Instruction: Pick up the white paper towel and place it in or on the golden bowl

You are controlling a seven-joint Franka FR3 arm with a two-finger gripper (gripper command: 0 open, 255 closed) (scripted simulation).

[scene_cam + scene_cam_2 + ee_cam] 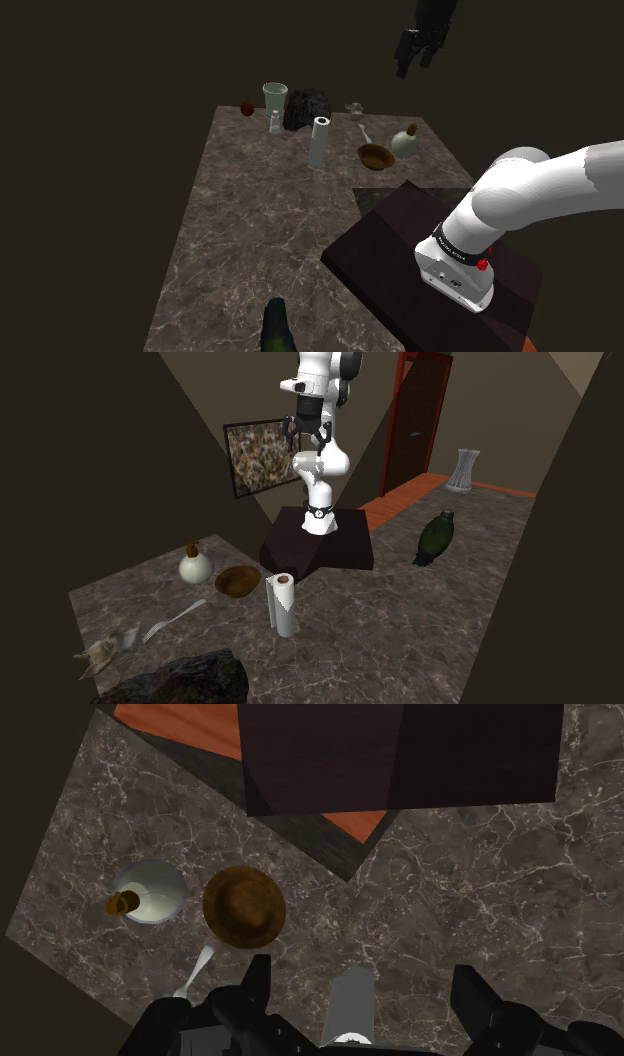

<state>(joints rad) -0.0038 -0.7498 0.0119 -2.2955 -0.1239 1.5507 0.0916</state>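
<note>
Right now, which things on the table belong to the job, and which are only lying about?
For the job: paper towel, bowl.
Lying about: flask, fork, glass, green bottle, dark rock.

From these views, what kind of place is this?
Probably a room in a house, rendered: a framed painting, a door, and a marbled surface with a paper towel roll, bowl and fork.
</note>
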